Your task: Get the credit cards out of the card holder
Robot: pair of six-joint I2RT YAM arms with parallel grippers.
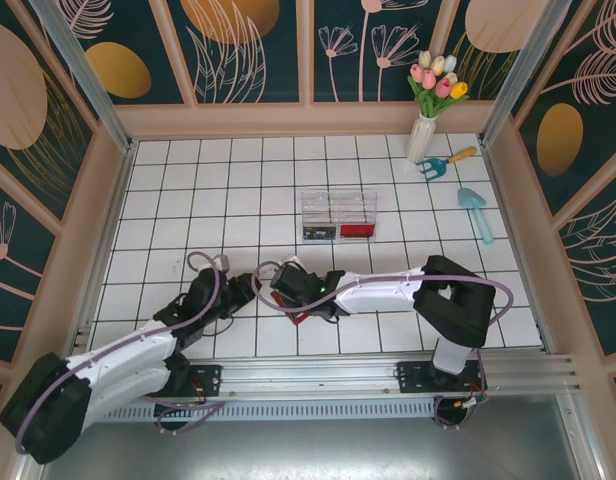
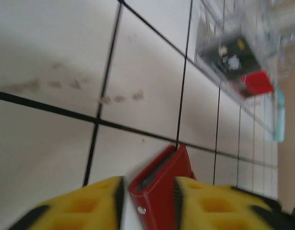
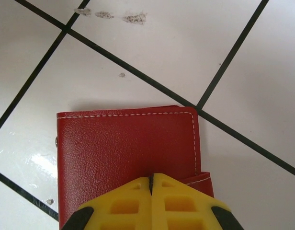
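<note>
The card holder (image 1: 301, 316) sits on the white tiled counter (image 3: 138, 48) toward the near side, a couple of tile rows in front of the clear box (image 1: 338, 214), where the two arms meet. From overhead a sliver of red peeks out beneath the right arm. In the left wrist view its length runs away from the camera, up and to the right, roughly toward the box. In the right wrist view its stitched top edge runs straight across the picture, skewed to the black grout lines. The left wrist view gives the thin side: two red covers folded shut with a dark slit between them and a small metal stud (image 2: 141, 209) low on the near corner. The right wrist view gives the broad face instead, with grained red leather, white stitching along the border and a small red tab (image 3: 201, 179) poking out at the right. The left end effector (image 2: 148, 184) has its yellow fingers apart and closing, still short of the holder. The right end effector (image 3: 151, 179) has its fingers pressed together, a hairline seam between them, over the holder's face.
</note>
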